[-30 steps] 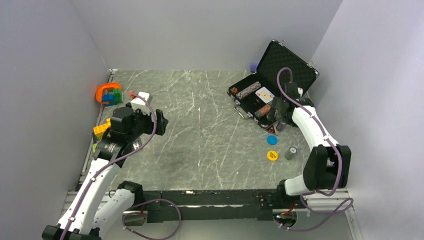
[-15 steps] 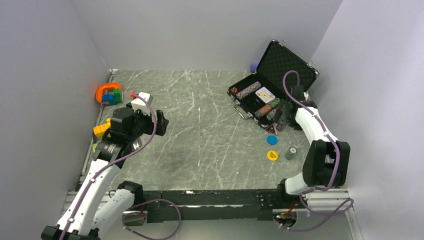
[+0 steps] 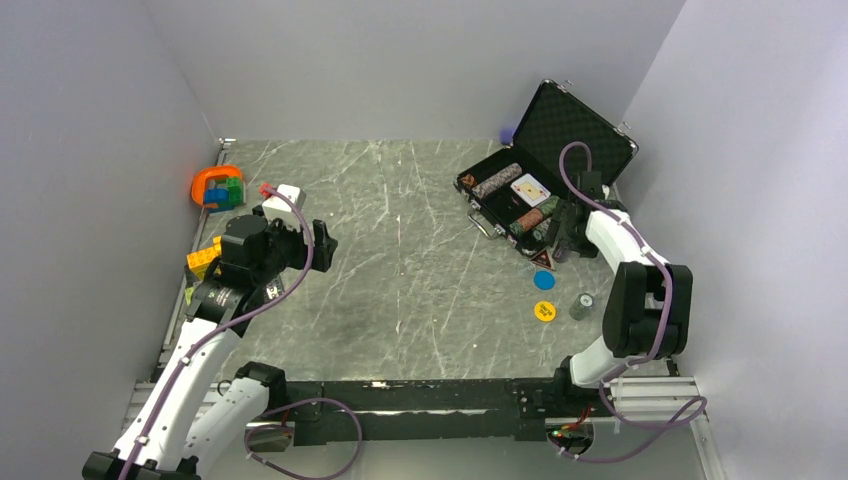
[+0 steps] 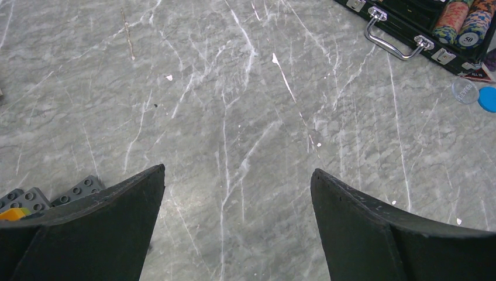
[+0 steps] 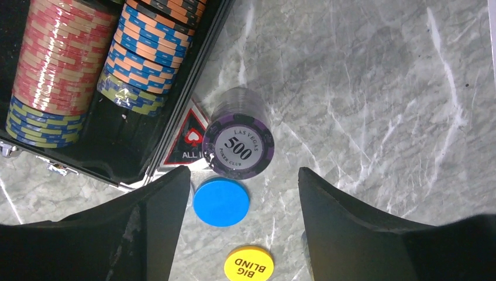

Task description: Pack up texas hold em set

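Texas hold em set parts sit at the far right of your bench (image 3: pixel 400 280). The black briefcase (image 3: pixel 583 125) lies open there, its lid propped up toward the back corner and its silver handle (image 4: pixel 395 45) facing the middle of the bench. Inside the foam tray you can see the card deck (image 3: pixel 529 188) face up between rows of chips lying on their sides. Your right wrist view shows a red chip row (image 5: pixel 55 64) and an orange-and-blue chip row (image 5: pixel 152 44) side by side in the near slots. Just outside the case's front edge, a purple chip stack (image 5: pixel 241 146) marked 500 stands upright on the bench, partly covering a triangular all-in marker (image 5: pixel 186 145). Close in front of it lies the blue disc (image 5: pixel 220 201), and a little nearer you the yellow disc (image 5: pixel 248 264) reading BIG BLIND. A grey chip stack (image 3: pixel 581 305) stands apart, to the right of the yellow disc. Your right tool (image 5: pixel 243 175) hangs low over this spot with its fingers apart, one on each side of the purple chip stack and the blue disc, and neither finger touches anything that you can make out. Your left tool (image 4: pixel 238 172) is well away over the left half of the bench, fingers spread wide above bare stone and holding nothing. Beside it are grey toy blocks (image 4: pixel 35 198), and along the left wall sits an orange ring (image 3: pixel 215 183) holding coloured blocks.
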You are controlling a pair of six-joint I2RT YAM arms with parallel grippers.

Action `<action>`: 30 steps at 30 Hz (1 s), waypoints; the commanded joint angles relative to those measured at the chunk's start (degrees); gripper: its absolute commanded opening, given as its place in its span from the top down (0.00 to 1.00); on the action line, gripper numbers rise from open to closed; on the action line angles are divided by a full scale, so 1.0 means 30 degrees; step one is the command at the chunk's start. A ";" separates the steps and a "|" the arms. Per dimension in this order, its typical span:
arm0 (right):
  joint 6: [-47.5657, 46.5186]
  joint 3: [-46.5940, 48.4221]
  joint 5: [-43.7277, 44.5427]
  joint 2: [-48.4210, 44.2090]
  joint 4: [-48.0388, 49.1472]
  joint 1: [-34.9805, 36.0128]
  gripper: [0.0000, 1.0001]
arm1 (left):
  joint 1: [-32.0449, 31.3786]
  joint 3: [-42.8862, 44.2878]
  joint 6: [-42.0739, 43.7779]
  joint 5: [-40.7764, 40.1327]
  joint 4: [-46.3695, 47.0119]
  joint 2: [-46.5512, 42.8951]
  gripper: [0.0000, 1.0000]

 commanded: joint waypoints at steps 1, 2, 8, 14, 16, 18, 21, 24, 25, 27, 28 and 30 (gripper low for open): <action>-0.0269 0.0473 0.0077 0.0375 0.0886 -0.0112 0.29 | -0.0093 0.0480 0.0041 0.0080 0.0254 -0.0330 0.02; -0.0297 0.0546 0.0069 0.0567 0.0908 -0.0113 0.30 | -0.0089 0.0499 0.0028 0.0096 0.0242 -0.0323 0.02; -0.0272 0.0921 0.0017 0.1268 0.1176 -0.0113 0.35 | -0.0095 0.0487 0.0051 0.0062 0.0251 -0.0324 0.02; -0.0270 0.0739 0.0150 0.1529 0.1242 -0.0118 0.42 | -0.0096 0.0502 0.0051 0.0044 0.0215 -0.0294 0.02; -0.0298 0.0608 0.0240 0.1492 0.1303 -0.0098 0.46 | -0.0096 0.0503 0.0052 0.0071 0.0255 -0.0278 0.02; -0.0315 0.0602 0.0335 0.1535 0.1261 -0.0120 0.53 | -0.0096 0.0500 0.0052 0.0073 0.0260 -0.0271 0.02; -0.0274 0.0602 0.0541 0.1544 0.1077 -0.0113 0.64 | -0.0097 0.0484 0.0052 0.0068 0.0236 -0.0282 0.02; -0.0066 0.0757 0.0722 0.1178 0.0643 -0.0085 0.83 | -0.0096 0.0476 0.0054 0.0036 0.0220 -0.0236 0.02; 0.0000 0.0808 0.0838 0.0865 0.0420 -0.0084 0.91 | -0.0082 0.0488 0.0052 0.0043 0.0220 -0.0235 0.02; 0.0201 0.0933 0.1078 0.0114 -0.0036 -0.0030 1.00 | -0.0082 0.0527 0.0052 0.0013 0.0210 -0.0216 0.02; 0.0286 0.0966 0.1307 -0.0389 -0.0192 0.0026 1.00 | -0.0087 0.0527 0.0059 0.0000 0.0215 -0.0185 0.02; 0.0392 0.0999 0.1717 -0.1422 -0.0394 0.0107 1.00 | -0.0096 0.0524 0.0055 0.0065 0.0203 -0.0149 0.02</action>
